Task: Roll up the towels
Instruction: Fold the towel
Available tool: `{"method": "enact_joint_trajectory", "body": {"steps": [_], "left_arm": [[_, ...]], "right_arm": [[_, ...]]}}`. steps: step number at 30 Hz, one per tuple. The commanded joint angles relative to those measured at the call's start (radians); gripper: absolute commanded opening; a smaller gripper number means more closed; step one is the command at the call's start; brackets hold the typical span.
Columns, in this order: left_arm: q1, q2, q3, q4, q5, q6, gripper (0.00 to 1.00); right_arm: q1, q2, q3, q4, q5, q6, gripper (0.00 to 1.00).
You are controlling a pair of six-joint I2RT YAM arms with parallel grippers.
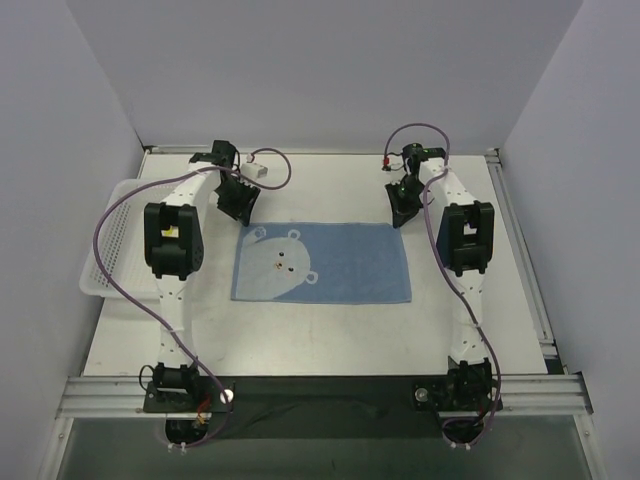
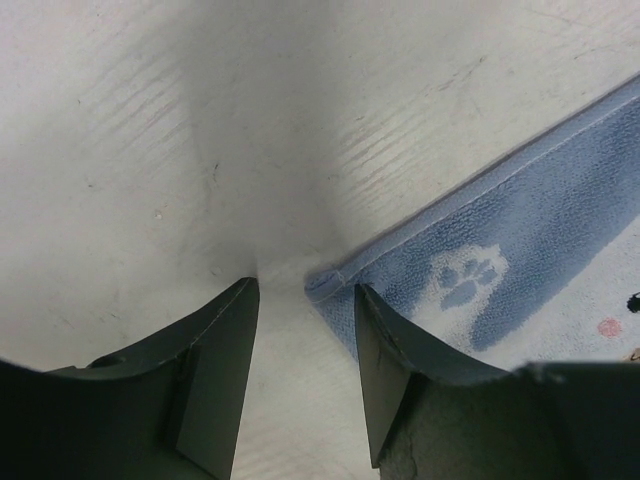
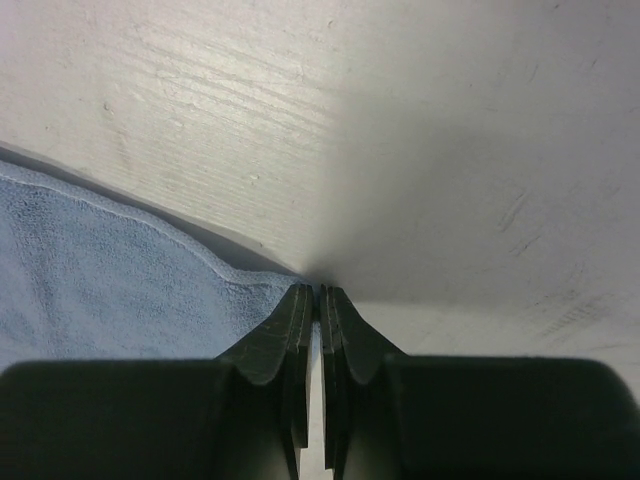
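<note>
A light blue towel (image 1: pixel 340 262) with a white bear face print lies flat and spread out on the table. My left gripper (image 1: pixel 243 215) is open at the towel's far left corner. In the left wrist view the corner (image 2: pixel 330 280) lies between the gripper's (image 2: pixel 305 290) tips, and the right finger (image 2: pixel 385 340) is over the cloth (image 2: pixel 520 220). My right gripper (image 1: pixel 400 215) is at the far right corner. In the right wrist view the gripper (image 3: pixel 318 290) is shut on the tip of the towel (image 3: pixel 110 270), which puckers toward it. No cream-white towel is in view.
A white mesh basket (image 1: pixel 105 250) sits at the table's left edge, beside the left arm. A small white block (image 1: pixel 258 171) with a cable is part of the left arm's wrist. Grey walls enclose the table; metal rails run along the right and near edges.
</note>
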Motion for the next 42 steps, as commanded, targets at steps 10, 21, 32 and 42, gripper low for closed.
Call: {"method": "enact_joint_trajectory", "body": {"steps": [10, 21, 32, 42], "left_arm": [[0.006, -0.024, -0.035, -0.017, 0.093, 0.021, 0.23], [0.017, -0.041, 0.061, -0.017, 0.108, -0.026, 0.00], [0.044, -0.194, -0.029, -0.021, 0.200, 0.027, 0.00], [0.046, -0.498, -0.403, -0.050, 0.254, 0.247, 0.00]], "right_arm": [[0.002, -0.019, -0.025, -0.048, 0.001, -0.039, 0.00], [-0.055, -0.062, 0.050, -0.037, 0.001, -0.068, 0.00], [-0.073, -0.238, -0.047, -0.031, -0.051, -0.088, 0.00], [-0.061, -0.501, -0.431, -0.042, -0.105, -0.160, 0.00]]}}
